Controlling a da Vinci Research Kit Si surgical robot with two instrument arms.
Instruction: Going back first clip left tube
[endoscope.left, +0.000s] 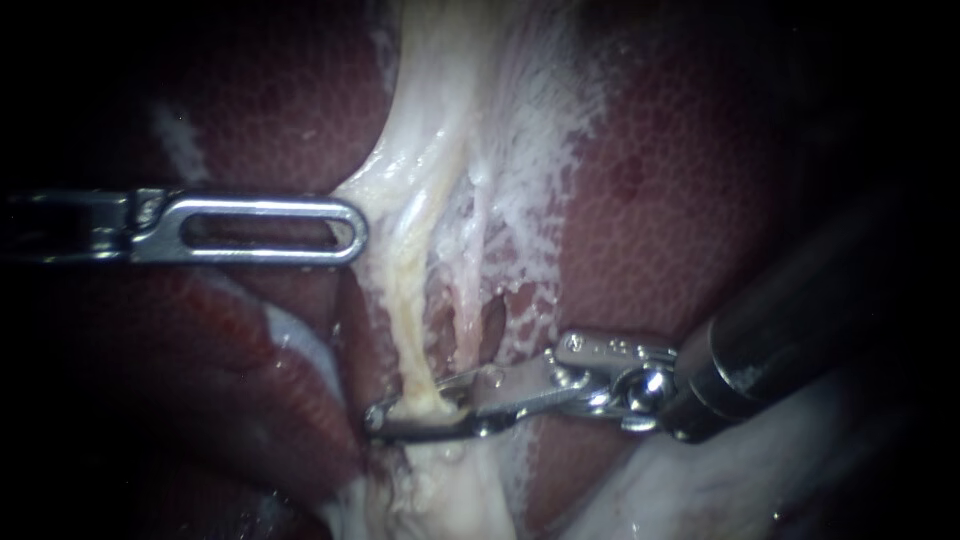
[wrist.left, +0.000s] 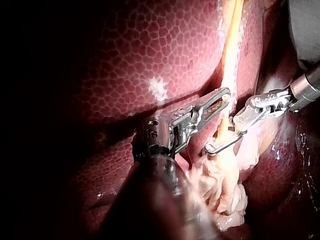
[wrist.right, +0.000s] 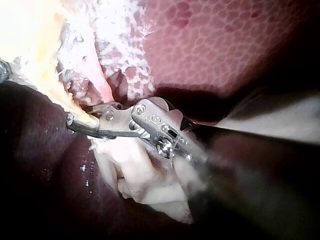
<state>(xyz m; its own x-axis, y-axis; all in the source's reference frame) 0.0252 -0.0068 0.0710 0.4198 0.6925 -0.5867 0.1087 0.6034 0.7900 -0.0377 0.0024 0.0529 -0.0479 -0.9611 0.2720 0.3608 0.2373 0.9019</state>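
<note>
In the liver's (endoscope.left: 680, 200) cleft: the left tube (endoscope.left: 408, 330) runs down bare and yellowish between dark red lobes.
Right instrument (endoscope.left: 385, 418): we see its jaws closed about the left tube low in the cleft, one on each side and touching it. The crosswise hold suits setting a clip.
Clip: none we can tell apart from the jaws' metal.
Left instrument (endoscope.left: 348, 228): its tip rests against the pale tissue's (endoscope.left: 440, 100) edge higher up, likely to hold the tube taut. Whether it grips, we cannot tell.
Next: backing off calls for release first, we judge.
</note>
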